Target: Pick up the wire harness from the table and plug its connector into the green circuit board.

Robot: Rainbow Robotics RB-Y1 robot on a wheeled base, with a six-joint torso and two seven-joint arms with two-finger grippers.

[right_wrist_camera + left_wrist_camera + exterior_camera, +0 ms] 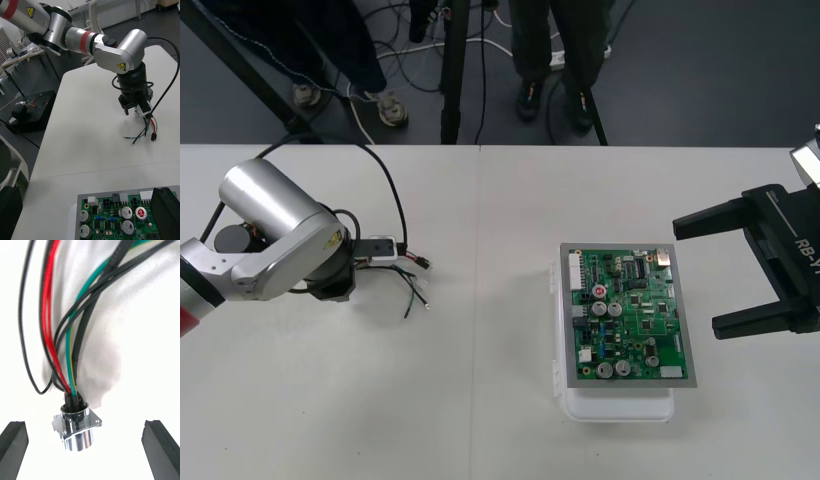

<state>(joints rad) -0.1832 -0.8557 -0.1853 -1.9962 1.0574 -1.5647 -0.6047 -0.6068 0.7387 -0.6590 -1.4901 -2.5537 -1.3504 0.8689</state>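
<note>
Presently, the left gripper (376, 256) stands over the wire harness (412, 278) on the counter (480, 400), at about 9 o'clock from the green circuit board (630, 318) and well apart from it.

Left wrist view: the fingers (15, 444) are spread wide and grasp nothing. The round metal socket (77, 425) with its flange lies on the counter between them, nearer one finger than the other and touching neither.

Long axis of the harness: from the socket the red, green and black wires (71, 333) run straight away from the fingers, so the jaws bracket the socket across its width.

Front view: the wires fan out toward 3 to 4 o'clock and end in the small black plug (423, 264), the end nearest the board.

Right gripper (695, 276): at 3 o'clock from the board, fingers wide apart, empty.

Judgement: the left arm is far nearer, and closing on the socket is the move at hand; the plug would then trail free toward the board.
</note>
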